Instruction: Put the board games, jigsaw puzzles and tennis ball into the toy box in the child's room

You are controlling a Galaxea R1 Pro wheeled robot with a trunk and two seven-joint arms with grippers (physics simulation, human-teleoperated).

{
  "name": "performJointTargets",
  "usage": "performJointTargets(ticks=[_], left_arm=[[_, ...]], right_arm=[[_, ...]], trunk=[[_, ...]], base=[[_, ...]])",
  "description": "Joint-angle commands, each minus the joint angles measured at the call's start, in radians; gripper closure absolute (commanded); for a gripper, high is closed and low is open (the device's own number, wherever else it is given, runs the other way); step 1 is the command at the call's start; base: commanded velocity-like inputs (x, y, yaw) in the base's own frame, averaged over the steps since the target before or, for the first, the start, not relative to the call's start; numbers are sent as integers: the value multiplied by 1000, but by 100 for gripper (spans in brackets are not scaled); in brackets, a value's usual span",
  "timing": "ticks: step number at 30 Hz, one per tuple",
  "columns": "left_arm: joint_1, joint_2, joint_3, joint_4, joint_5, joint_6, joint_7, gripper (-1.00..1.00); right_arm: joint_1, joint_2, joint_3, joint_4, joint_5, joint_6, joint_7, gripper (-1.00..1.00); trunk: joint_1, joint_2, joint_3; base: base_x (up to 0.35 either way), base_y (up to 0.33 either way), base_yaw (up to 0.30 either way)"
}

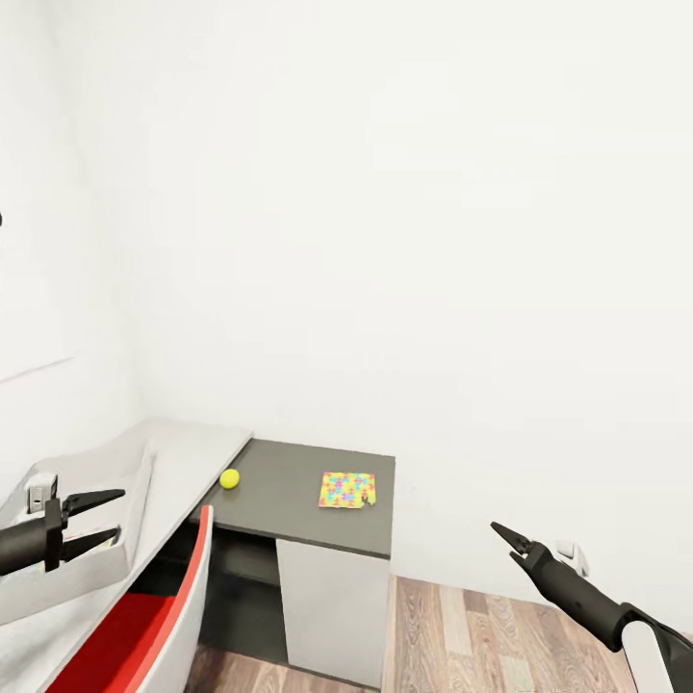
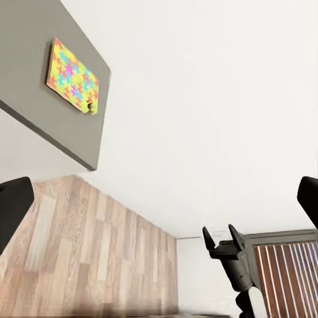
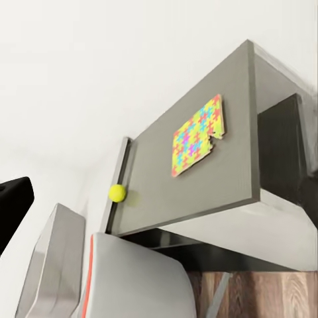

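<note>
Biggest risk from here: you reach for the tennis ball (image 1: 229, 478) and nudge it. It sits right at the seam where the dark lower section of the table (image 1: 289, 500) meets the pale upper top, and a glancing finger probably sends it rolling along the dark top or off the edge to the floor. Second risk: the jigsaw puzzle (image 1: 347, 490) is thin and flat, well in from the table's front edge, so you likely can't get a finger under it without sliding it, and a long push may tip it off. Third: the grey-and-red chair (image 1: 164, 616) stands between your left arm and the dark section, so a low swing could clip its back.

Your left gripper (image 1: 94, 521) is spread wide with nothing in it, hovering over the toy box (image 1: 58, 587) on the pale top. The ball lies ahead of it and off to its right, apart, no contact. The puzzle is further out the same way, beyond the ball.

Your right gripper (image 1: 508, 536) hangs over the wood floor, off the table's end; from the head view you can't tell if its fingers are parted, but the left wrist view shows two tips standing apart, nothing between them. The puzzle is the nearer target for it, ahead and to its left; the ball is well past that.
</note>
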State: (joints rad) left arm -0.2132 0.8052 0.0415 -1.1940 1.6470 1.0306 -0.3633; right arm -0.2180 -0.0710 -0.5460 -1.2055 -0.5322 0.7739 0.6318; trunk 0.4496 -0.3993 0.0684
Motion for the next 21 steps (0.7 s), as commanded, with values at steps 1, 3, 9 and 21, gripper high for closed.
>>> performJointTargets(ticks=[1, 3, 9, 21], left_arm=[[0, 0, 1, 1, -7, 3, -8, -100], [0, 0, 1, 1, -7, 3, -8, -100], [0, 0, 0, 1, -7, 3, -8, -100], [0, 0, -1, 1, -7, 3, -7, -100]], right_arm=[[-1, 0, -2, 1, -2, 6, 2, -100], [-1, 0, -2, 1, -2, 6, 2, -100], [-1, 0, -2, 1, -2, 6, 2, -100], [-1, 0, -1, 2, -2, 5, 1, -100]], trunk=[[0, -1, 0], [0, -1, 1], [0, -1, 3], [0, -1, 8]], base=[[0, 0, -260], [0, 0, -260], [0, 0, -261], [0, 0, -261]])
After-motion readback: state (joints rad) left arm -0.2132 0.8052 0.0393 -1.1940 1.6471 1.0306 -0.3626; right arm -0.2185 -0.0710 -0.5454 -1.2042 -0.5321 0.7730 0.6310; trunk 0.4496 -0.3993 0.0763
